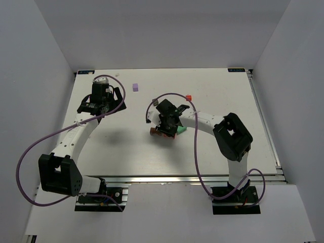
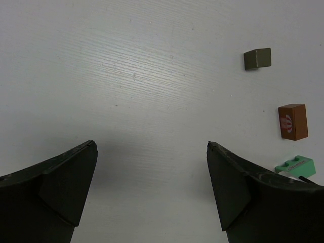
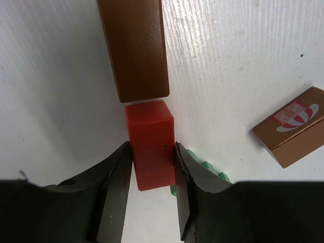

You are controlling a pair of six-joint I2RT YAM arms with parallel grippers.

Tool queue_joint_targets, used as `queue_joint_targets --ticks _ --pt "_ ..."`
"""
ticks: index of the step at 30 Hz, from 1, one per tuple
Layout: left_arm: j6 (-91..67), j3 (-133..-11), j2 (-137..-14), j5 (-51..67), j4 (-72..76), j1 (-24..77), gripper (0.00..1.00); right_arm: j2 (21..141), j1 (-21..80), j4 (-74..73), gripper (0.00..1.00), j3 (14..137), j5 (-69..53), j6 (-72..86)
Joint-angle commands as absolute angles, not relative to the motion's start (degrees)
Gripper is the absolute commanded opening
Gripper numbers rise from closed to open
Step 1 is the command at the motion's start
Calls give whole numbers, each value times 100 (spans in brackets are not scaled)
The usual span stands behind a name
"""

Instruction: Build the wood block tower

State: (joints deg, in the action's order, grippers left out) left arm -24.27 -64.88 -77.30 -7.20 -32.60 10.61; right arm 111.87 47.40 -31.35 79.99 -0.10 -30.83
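Looking through the right wrist camera, I see the red block (image 3: 149, 126) gripped between the two fingers (image 3: 114, 197) of the right claw (image 3: 152, 147). The jaws are closed just to the width of the block, one pad on each long side, and about half of it sticks out beyond the tips. Its far end meets the near end of the brown bar (image 3: 134, 48), which lies flat on the table (image 3: 243, 45) in one line with it. I cannot tell if the two really touch, nor if the red block rests on the table or hangs a little above it. A green piece (image 3: 205, 167) peeks out from under the finger on the right of that view, just beside the red block. Further right, apart from these, lies a brown block with a red and white mark (image 3: 293, 126), turned at an angle to the bar.

From above, this group sits about the middle of the table, well apart from every edge, and the claw covers most of it. A red cube (image 1: 188, 97) lies behind the claw, and a lilac cube (image 1: 135, 86) lies farther left, near the far edge. Bare white surface stretches on the near side of the group and to its right.

The left claw (image 2: 151, 147) hangs over the far left part of the table, jaws wide apart and holding nothing. In its view a dark grey block (image 2: 257, 58) lies off to the right, well apart from the fingers.
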Motion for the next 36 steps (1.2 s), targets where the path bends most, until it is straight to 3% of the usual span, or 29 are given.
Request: queue_joint_targets --ticks 1,27,36 --pt "-2417 -6609 -7515 -729 -3261 1055 98 11338 4781 -3067 20 8130 -210 -3278" --pt "-2391 -6583 -7471 -694 -3234 1055 98 11408 4808 -2848 28 8095 -396 -3428" --pt "-2382 -6574 -7453 -668 -3226 1055 98 11408 4816 -2892 42 8121 -466 -3393"
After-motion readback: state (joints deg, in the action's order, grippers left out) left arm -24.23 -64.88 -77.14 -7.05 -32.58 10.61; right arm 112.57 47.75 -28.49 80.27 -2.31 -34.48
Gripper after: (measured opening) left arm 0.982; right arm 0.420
